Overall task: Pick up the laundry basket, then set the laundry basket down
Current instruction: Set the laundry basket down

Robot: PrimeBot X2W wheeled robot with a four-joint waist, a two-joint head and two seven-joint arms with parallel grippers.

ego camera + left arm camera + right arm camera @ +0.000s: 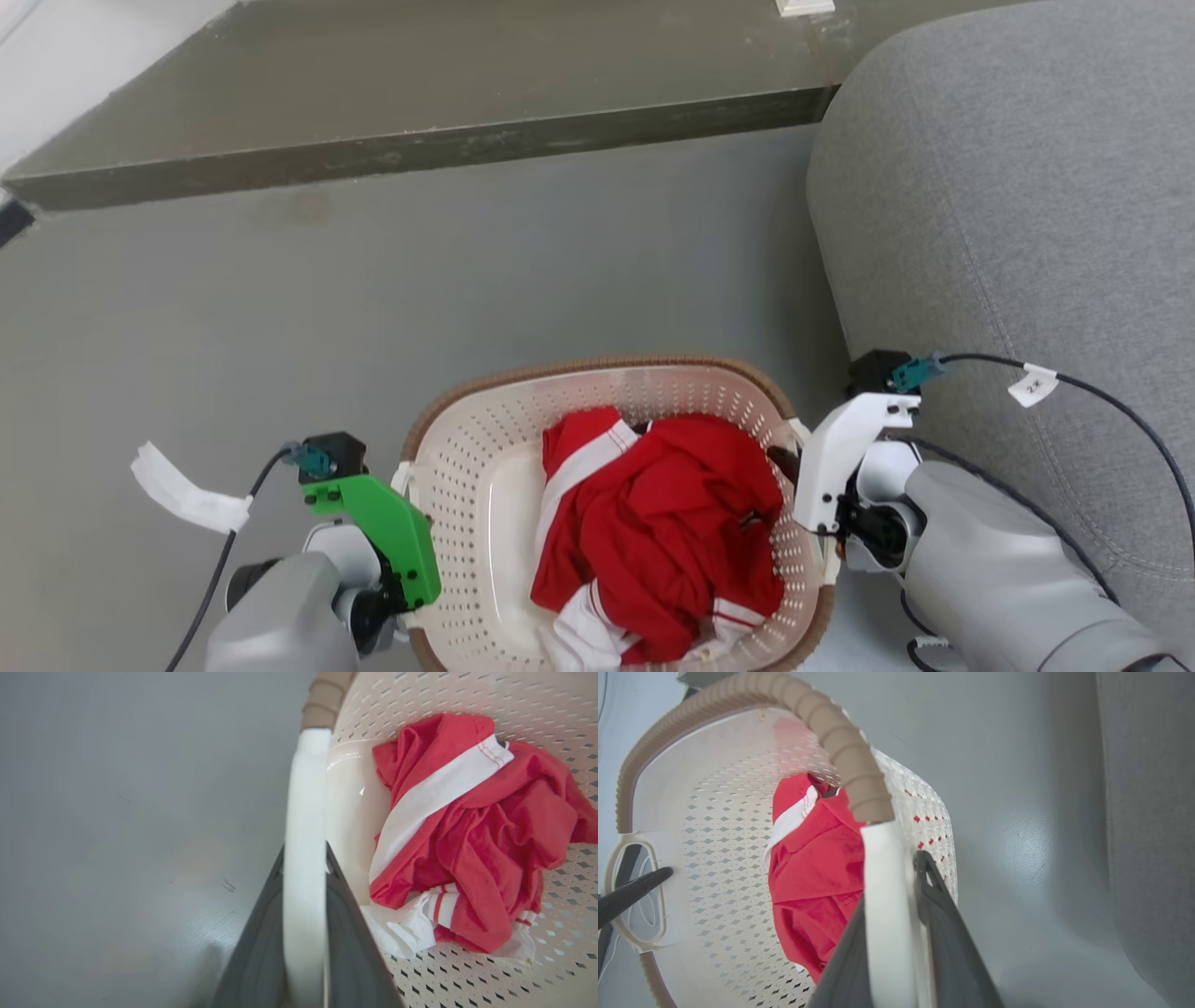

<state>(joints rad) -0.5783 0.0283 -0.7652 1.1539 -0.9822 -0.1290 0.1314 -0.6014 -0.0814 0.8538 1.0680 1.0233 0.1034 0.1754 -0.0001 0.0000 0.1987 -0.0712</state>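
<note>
Tools: left tool (304, 851) closed on the white left handle (303, 788), 1 dark finger either side; right tool (892, 877) clamps the right handle (885, 905) likewise. Grey floor (560, 261) spreads before me. Grey sofa (1008, 187) stands to my right. Dark raised ledge (420, 93) borders the far floor. Between my 2 arms, just beside the sofa, is the laundry basket (467, 485); I cannot tell whether it touches the floor. Red-and-white garment (653, 523) lies crumpled inside.

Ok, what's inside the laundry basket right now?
A crumpled red garment with white bands lies in the laundry basket. The basket's bare bottom shows beside it; anything under the cloth is hidden.
</note>
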